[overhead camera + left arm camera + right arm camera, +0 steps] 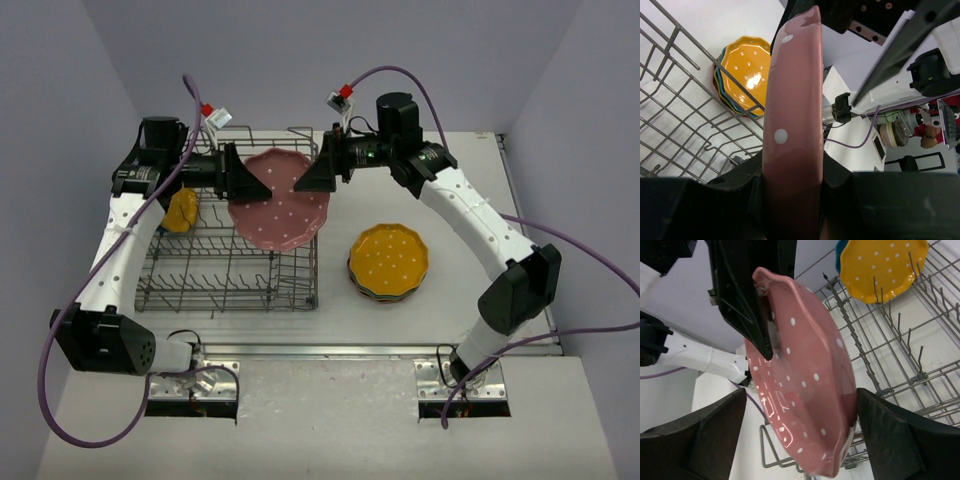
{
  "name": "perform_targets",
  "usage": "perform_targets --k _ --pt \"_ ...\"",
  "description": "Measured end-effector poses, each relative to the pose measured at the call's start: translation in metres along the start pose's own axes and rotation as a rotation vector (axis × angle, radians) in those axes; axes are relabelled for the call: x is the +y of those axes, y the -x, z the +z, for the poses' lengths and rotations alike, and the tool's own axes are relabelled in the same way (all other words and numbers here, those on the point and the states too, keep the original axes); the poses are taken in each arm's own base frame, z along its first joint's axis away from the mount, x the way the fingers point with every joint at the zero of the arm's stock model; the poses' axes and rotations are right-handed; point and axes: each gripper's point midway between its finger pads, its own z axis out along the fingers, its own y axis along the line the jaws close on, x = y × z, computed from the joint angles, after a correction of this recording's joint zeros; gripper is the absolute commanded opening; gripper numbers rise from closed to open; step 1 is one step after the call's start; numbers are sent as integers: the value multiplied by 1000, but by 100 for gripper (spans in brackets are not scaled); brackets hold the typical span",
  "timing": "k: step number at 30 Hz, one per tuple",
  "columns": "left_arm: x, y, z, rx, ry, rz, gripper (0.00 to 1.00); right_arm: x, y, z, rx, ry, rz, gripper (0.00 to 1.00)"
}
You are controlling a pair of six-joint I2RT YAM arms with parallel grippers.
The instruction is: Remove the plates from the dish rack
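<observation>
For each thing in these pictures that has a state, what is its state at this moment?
pink plate: in the air over the dish rack, tilted.
left gripper: shut on the pink plate's rim.
right gripper: open, jaws astride the opposite rim.
yellow plate: standing on edge in the dish rack.
plate stack: lying flat outside the dish rack.

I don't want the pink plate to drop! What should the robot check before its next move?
1. Left gripper clamped on the pink plate: ok.
2. Right gripper straddling the plate's opposite rim: ok.
3. Right gripper closed on the plate: not ok, jaws open.
4. Plate lifted clear of the dish rack: ok.
5. Plate stack beside the rack free on top: ok.
</observation>
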Motion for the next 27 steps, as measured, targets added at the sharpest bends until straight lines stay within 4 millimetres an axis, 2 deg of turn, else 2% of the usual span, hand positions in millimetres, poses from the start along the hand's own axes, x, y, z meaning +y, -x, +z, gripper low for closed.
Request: perform_targets --k 4,5,6,7,8,9,11,12,13,14,17,20,22,27 --pt "-5 2 1 -1 -24 7 0 -12 -7 8 17 -13 23 15" --pt "-6 2 1 -1 -30 8 0 -15 -8 9 18 -20 27 5" --pt "-7 2 1 0 -37 5 0 -14 -9 8 23 -8 25 0" --pt "-8 2 1 2 -44 1 0 -13 -9 7 25 2 18 0" --pt "-8 2 1 3 -50 -5 5 -13 -7 6 22 1 4 0" --pt "-9 2 1 2 -54 0 15 -11 -7 5 24 5 6 0" --pt "-10 4 1 -2 -59 15 68 -8 -6 3 19 6 7 0" --pt "-10 5 1 -3 -60 18 85 -6 -5 2 17 6 4 0" --pt "-10 6 1 -7 -58 18 96 -7 -6 0 15 -5 1 0" --pt "-11 7 1 -10 -56 19 100 -9 -8 -1 15 -27 -2 0" --pt "-7 14 0 -31 -3 36 100 -18 -22 -9 31 -61 39 0" --pt "-2 24 -3 -59 73 68 100 -33 -36 -34 28 -107 124 0" --pt "1 31 -6 -79 121 91 100 -45 -35 -59 -5 -143 167 0" --pt "3 47 -12 -120 200 141 100 -75 -34 -146 -152 -293 228 0"
